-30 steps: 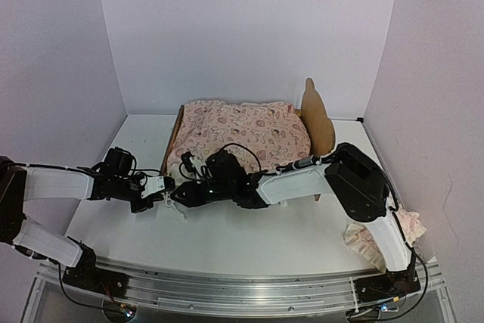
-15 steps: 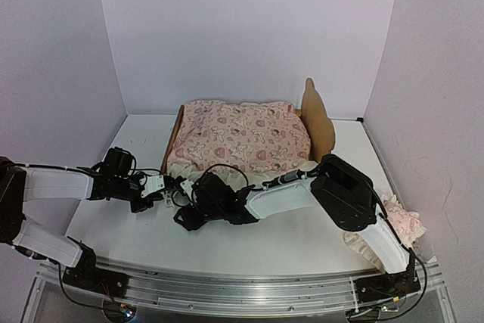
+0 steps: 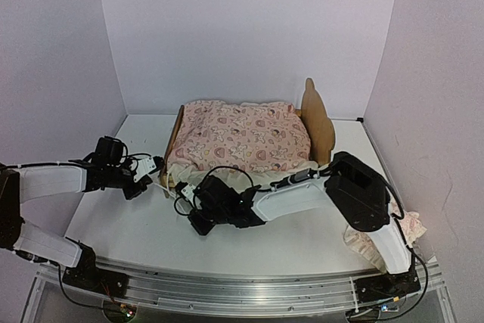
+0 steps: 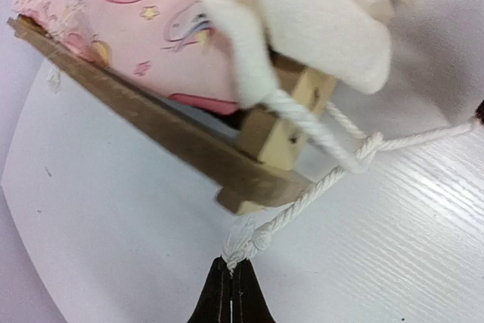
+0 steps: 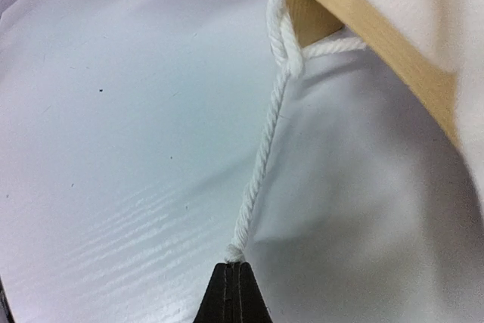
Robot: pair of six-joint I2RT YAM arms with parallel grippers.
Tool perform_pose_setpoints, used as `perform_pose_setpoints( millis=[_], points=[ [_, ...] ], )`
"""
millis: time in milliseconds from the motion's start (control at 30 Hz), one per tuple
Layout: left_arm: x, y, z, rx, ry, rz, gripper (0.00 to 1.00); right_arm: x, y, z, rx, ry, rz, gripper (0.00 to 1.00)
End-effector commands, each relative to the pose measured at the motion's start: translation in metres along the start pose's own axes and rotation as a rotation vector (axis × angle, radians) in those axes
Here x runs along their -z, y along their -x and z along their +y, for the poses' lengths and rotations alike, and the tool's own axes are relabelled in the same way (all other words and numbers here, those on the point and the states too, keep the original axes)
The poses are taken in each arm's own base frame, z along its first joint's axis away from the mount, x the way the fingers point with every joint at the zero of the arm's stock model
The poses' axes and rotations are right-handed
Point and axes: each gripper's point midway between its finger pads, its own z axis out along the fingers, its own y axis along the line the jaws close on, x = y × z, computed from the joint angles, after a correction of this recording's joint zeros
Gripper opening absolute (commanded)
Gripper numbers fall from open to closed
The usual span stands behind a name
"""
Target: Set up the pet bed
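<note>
Just one pet bed (image 3: 318,120), left end effector (image 4: 231,296), right end effector (image 5: 233,289), each pinching one cord (image 5: 259,163).

Top cam overhead, wrist cams close, share cord (image 4: 302,206)

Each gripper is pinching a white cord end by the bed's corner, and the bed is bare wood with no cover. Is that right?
Not quite. The bed isn't bare: a pink cover lies on it, as the top view shows. The left gripper and right gripper do each pinch an end of white cord by its corner.
</note>
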Motion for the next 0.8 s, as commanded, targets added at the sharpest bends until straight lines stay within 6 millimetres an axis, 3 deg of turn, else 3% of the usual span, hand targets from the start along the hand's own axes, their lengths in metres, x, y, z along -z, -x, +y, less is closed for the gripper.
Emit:
perform_pose_setpoints(
  millis=[0, 133, 333, 567, 667, 767],
  points=[
    [0.012, -0.005, 0.034, 0.030, 0.113, 0.033, 0.00, 0.071, 0.072, -0.006, 0.043, 0.019, -0.125, 0.00],
    [0.014, -0.034, 0.046, 0.044, 0.152, 0.088, 0.00, 0.099, 0.087, -0.012, 0.045, 0.022, -0.145, 0.00],
    [0.008, -0.083, 0.050, 0.023, 0.157, 0.178, 0.00, 0.118, 0.101, -0.030, 0.019, -0.003, -0.174, 0.00],
    [0.002, -0.104, 0.035, -0.059, 0.130, 0.218, 0.00, 0.120, 0.113, -0.037, -0.002, 0.013, -0.195, 0.00],
    [0.001, -0.107, 0.026, -0.060, 0.099, 0.225, 0.00, 0.116, 0.119, -0.029, -0.014, 0.060, -0.199, 0.00],
    [0.003, -0.100, 0.012, -0.043, 0.012, 0.197, 0.00, 0.111, 0.119, -0.005, -0.020, 0.183, -0.185, 0.00]
  ],
)
